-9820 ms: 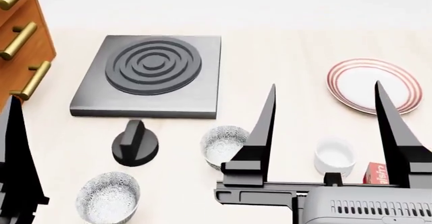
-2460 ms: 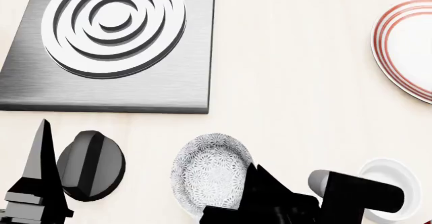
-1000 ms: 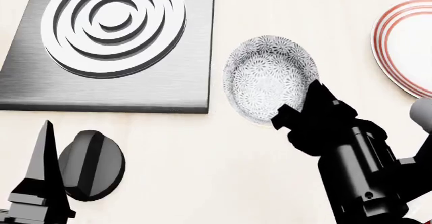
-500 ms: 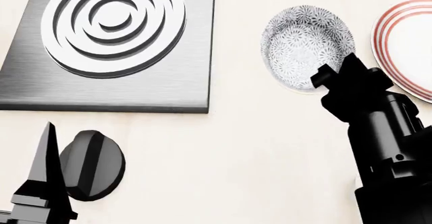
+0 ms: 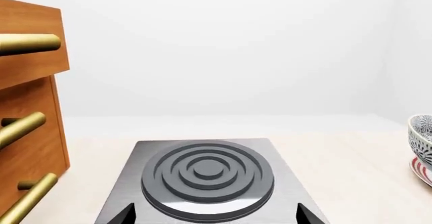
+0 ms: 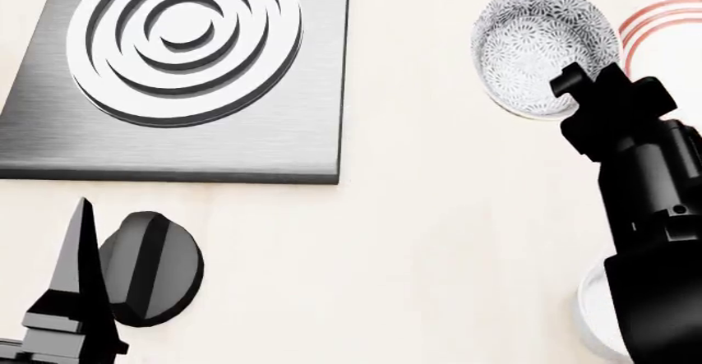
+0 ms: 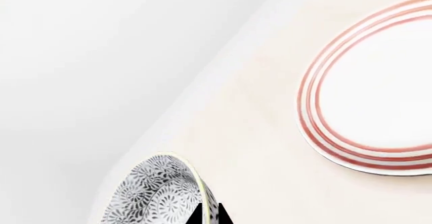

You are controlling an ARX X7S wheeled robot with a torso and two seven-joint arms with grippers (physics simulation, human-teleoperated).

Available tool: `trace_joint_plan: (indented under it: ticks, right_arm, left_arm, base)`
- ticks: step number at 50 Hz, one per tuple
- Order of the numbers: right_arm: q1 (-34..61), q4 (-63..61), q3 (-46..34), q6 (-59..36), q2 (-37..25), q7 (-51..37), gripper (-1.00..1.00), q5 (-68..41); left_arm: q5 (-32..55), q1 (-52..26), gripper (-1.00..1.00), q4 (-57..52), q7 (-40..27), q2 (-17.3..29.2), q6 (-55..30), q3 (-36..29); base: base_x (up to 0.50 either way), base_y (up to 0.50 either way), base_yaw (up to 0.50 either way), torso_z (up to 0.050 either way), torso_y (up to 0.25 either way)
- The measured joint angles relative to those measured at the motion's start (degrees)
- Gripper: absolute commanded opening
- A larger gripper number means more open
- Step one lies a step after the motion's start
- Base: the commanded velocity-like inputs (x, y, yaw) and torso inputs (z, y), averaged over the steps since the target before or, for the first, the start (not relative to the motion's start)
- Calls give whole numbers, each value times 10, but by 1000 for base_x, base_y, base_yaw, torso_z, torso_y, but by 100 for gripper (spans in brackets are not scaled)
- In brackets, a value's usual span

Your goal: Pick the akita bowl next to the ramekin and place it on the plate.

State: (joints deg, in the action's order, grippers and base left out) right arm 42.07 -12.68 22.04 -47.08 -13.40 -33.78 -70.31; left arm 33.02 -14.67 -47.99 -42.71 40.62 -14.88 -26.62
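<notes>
Pinched the grey-and-white speckled akita bowl (image 6: 543,50) by its rim with the black right gripper (image 6: 576,80), bowl lifted and hanging just ahead of the fingers. Was just left of the shallow red-ringed white plate (image 7: 378,90), not centred. Needed carrying further out over the middle, then lowering level before letting go. Couldn't tell on the left gripper (image 5: 212,219), only tips showing.

My right gripper (image 6: 579,85) lifts grey floral-speckled akita bowl (image 6: 543,48) just left of red-ringed white plate (image 6: 663,35); square burner slab (image 6: 181,72) far left; plain white ramekin (image 6: 593,315) near me on pale worktop (image 6: 439,232).
</notes>
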Motion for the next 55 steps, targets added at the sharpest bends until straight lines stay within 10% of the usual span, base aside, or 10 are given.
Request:
trace_joint_plan:
  ticks: [55]
  right_arm:
    - [68,145,17,68,-46,21,-100,53]
  left_arm:
    - [-6,-2,100,16,4,-2,7,-6]
  base:
    - [0,0,0,0,1]
